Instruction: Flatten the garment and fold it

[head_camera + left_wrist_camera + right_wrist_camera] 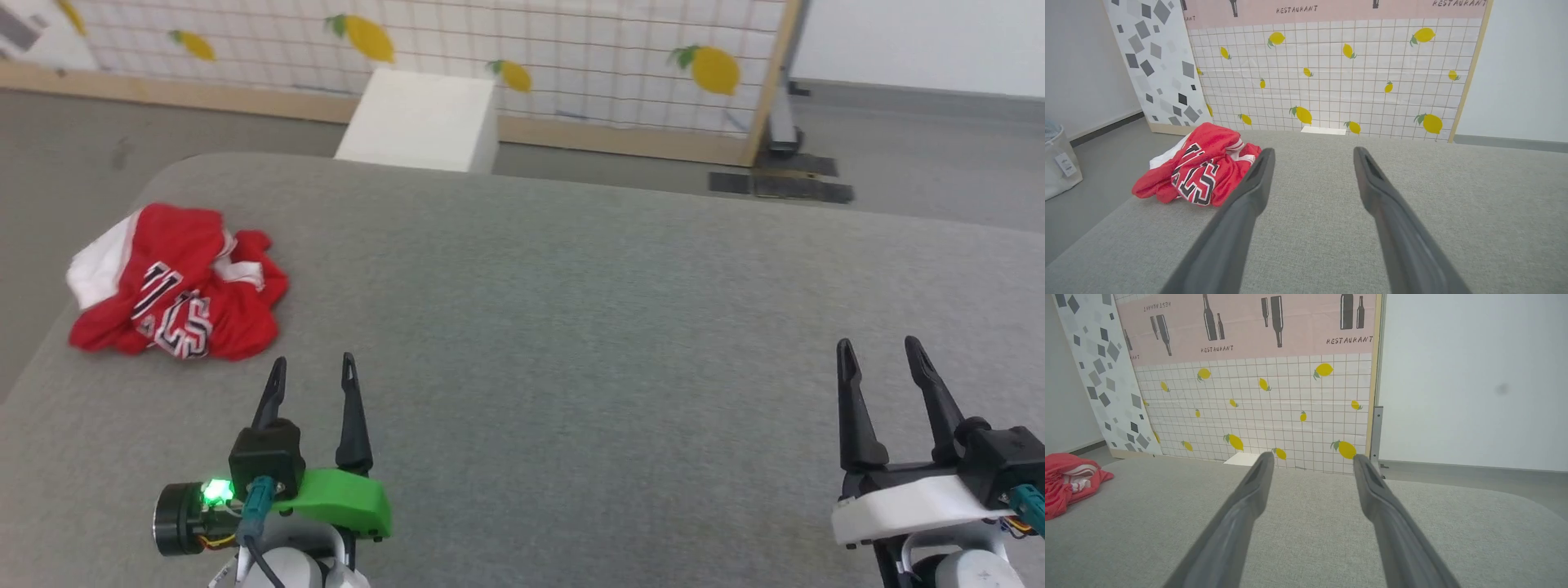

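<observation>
We note a grey, cloth-covered table (588, 327) with rounded corners. The red garment (175, 286) lies crumpled in a heap near its far left corner, black lettering partly showing.

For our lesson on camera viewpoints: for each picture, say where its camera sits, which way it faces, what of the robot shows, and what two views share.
Head view: on the head, looking forward and down over the grey table; left gripper and right gripper show, open.
Left wrist view: on the left wrist, facing along its two fingers toward the lemon backdrop.
Right wrist view: on the right wrist, along its fingers, same way.
Shared: both wrist views show the crumpled garment at their left.
</observation>
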Controlling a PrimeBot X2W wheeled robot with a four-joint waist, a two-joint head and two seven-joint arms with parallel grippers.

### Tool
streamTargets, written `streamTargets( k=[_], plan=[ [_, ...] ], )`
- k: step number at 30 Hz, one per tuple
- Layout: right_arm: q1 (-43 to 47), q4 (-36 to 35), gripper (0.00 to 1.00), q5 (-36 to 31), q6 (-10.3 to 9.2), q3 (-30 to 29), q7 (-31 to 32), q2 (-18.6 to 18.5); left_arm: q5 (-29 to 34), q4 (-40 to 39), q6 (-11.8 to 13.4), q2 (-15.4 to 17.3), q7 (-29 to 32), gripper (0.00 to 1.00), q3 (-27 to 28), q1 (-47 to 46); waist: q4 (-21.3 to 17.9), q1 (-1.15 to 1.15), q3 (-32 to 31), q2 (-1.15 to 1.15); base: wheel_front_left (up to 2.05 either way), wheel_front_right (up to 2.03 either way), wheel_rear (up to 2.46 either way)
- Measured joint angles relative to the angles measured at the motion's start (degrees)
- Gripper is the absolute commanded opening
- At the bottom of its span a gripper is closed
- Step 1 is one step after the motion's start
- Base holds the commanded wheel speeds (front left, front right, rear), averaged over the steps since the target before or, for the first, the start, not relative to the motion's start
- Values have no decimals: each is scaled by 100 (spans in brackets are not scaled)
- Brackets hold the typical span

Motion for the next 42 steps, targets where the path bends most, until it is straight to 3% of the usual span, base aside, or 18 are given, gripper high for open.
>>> streamTargets(
  k=[22, 35, 42],
  plan=[
    [-10, -23, 100, 0, 0, 60, -1, 5, 19, 71, 27, -2, -4, 100, 218, -51, 1569, 0, 95, 0, 0, 0, 0],
    [-36, -64, 100, -101, 0, 88, -1, 7, -147, 131, 42, -2, -4, 100, 370, -174, 1592, 0, 253, 0, 0, 0, 0],
    [-214, -135, 100, -276, 0, 102, -1, 7, -236, 895, -270, 302, -4, 100, 820, -1199, 1467, 0, 509, 0, 0, 0, 0]
  ],
)
